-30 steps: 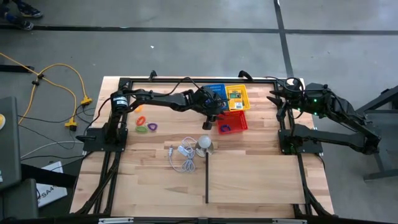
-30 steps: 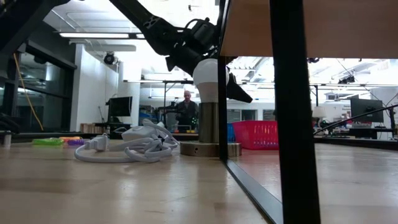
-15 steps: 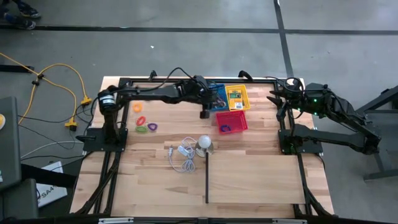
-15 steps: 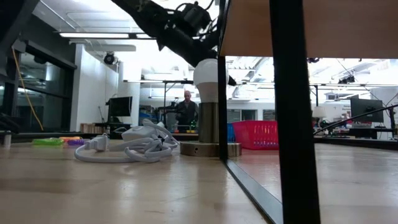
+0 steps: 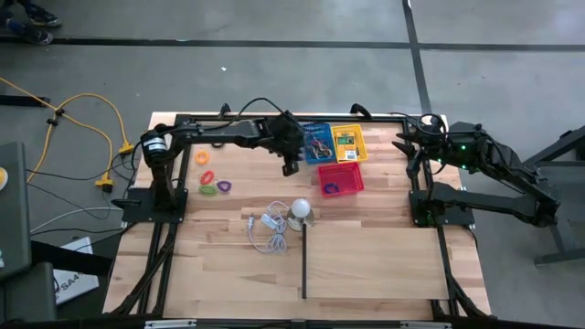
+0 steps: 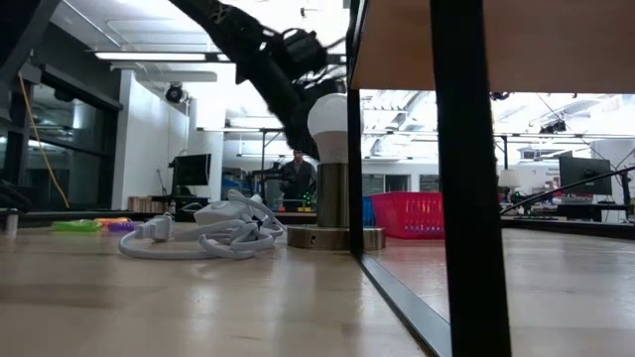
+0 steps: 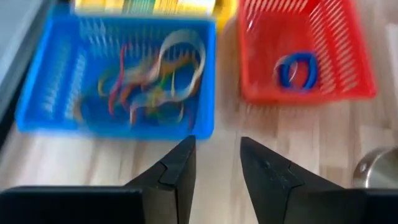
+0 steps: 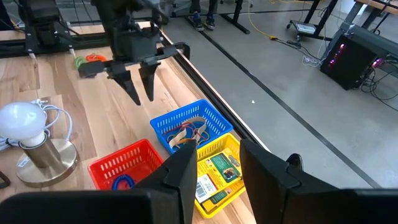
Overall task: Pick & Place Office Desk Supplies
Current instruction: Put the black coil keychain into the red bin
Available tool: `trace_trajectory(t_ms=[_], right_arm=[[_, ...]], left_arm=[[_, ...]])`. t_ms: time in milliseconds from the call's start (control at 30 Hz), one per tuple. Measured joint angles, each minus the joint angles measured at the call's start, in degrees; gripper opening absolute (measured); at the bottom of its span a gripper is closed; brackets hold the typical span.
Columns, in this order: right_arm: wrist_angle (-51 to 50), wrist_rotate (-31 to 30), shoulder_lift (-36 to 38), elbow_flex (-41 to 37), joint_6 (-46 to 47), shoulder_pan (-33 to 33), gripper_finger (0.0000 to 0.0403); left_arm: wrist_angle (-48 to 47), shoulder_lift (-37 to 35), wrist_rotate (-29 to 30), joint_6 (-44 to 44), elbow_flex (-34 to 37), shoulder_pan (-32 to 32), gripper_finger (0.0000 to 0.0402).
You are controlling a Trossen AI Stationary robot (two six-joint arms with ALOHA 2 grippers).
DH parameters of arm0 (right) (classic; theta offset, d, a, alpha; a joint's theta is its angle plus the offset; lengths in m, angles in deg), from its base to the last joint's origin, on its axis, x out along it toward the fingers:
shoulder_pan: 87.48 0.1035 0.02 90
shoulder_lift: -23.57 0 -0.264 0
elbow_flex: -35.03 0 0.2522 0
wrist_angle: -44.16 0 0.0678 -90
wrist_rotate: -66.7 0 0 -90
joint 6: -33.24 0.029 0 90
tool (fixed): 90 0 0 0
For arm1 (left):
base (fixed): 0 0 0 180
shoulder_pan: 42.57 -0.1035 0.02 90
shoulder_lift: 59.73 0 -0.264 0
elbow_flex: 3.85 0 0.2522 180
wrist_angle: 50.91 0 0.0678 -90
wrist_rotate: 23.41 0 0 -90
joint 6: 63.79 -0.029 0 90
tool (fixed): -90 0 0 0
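My left gripper (image 5: 291, 166) hangs open over bare wood, just left of the blue basket (image 5: 317, 143). Nothing is between its fingers (image 7: 216, 155). The blue basket (image 7: 124, 78) holds several coloured rubber bands (image 7: 158, 74). The yellow basket (image 5: 348, 143) holds yellow-and-green packets (image 8: 214, 169). A blue ring (image 7: 296, 70) lies in the red basket (image 5: 341, 178). Orange, pink, green and purple rings (image 5: 212, 183) lie on the table at the far left. My right gripper (image 8: 214, 165) waits open at the far right, above the table's edge.
A white bulb on a silvery base (image 5: 300, 213) stands mid-table with a coiled white cord (image 5: 269, 230) to its left. A raised wooden panel (image 5: 375, 263) with a black edge post (image 5: 303, 265) covers the near right. A person (image 6: 296, 175) stands far behind the table.
My left gripper has drawn back from the baskets toward the table's left edge, keeping its height, and its wrist has rolled and tipped. Its fingers stay apart and carry nothing. The baskets and their contents have not moved.
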Motion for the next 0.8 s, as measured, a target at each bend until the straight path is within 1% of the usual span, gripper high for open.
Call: trace_trajectory(t_ms=[100,233,333,467,633,700,800], right_arm=[[0.0,0.0,0.0,0.0,0.0,0.0,0.011],[0.02,0.02,0.01,0.0,0.0,0.0,0.011],[0.0,0.0,0.02,0.0,0.0,0.0,0.011],[0.0,0.02,0.0,0.0,0.0,0.0,0.011],[0.0,0.0,0.0,0.0,0.0,0.0,0.011],[0.0,0.0,0.0,0.0,0.0,0.0,0.011],[0.0,0.0,0.02,0.0,0.0,0.0,0.011]], left_arm=[[0.08,-1.92,0.2,2.77,3.75,-0.73,0.0114],[2.68,-6.44,2.41,6.09,10.65,-0.86,0.0107],[4.61,-10.08,4.85,8.93,15.96,-0.88,0.0106],[4.77,-14.37,8.72,13.72,21.76,-1.37,0.0106],[2.96,-18.33,14.77,18.76,26.48,-3.3,0.0106],[0.48,-19.01,16.41,21.43,27.21,-4.67,0.0106],[-5.65,-19.61,18.11,26.46,27.43,-7.24,0.0106]])
